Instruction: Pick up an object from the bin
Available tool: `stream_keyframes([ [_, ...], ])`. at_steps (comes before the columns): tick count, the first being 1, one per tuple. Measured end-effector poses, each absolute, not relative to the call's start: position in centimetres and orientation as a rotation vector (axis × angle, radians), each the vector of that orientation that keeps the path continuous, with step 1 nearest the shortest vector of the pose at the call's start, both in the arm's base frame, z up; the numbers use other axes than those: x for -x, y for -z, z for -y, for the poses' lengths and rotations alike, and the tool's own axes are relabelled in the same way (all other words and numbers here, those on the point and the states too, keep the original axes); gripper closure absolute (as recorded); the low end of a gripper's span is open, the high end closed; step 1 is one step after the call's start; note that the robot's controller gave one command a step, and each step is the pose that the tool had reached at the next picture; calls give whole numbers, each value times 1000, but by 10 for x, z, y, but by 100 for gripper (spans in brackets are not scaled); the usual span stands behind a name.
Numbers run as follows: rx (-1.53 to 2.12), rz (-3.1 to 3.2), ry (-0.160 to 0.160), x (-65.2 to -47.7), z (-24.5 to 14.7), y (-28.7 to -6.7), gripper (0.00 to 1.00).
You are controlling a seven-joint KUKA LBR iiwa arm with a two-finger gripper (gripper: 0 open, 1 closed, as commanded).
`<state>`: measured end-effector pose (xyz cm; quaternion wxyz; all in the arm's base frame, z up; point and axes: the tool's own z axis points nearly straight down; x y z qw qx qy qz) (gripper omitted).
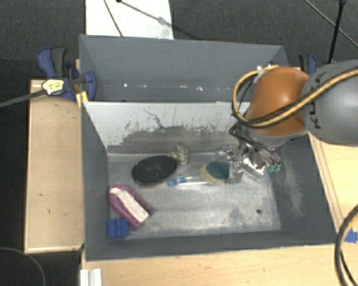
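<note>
At the right of the bin (95, 159) floor: a teal disc (215, 171) with a tan rim, jaws just beside it.
The disc appears to lie flat, touching a clear blue-tipped stick (188, 182); a closing grip could skid off its rim or drag the stick along. Whether the jaws stand released or clenched cannot be told; no hold is visible.
</note>
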<state>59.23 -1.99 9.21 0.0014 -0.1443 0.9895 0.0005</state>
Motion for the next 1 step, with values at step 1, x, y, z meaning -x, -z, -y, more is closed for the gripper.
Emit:
stream_keyframes([
  [1, 448, -3099, 2, -557, 9, -221, 100],
])
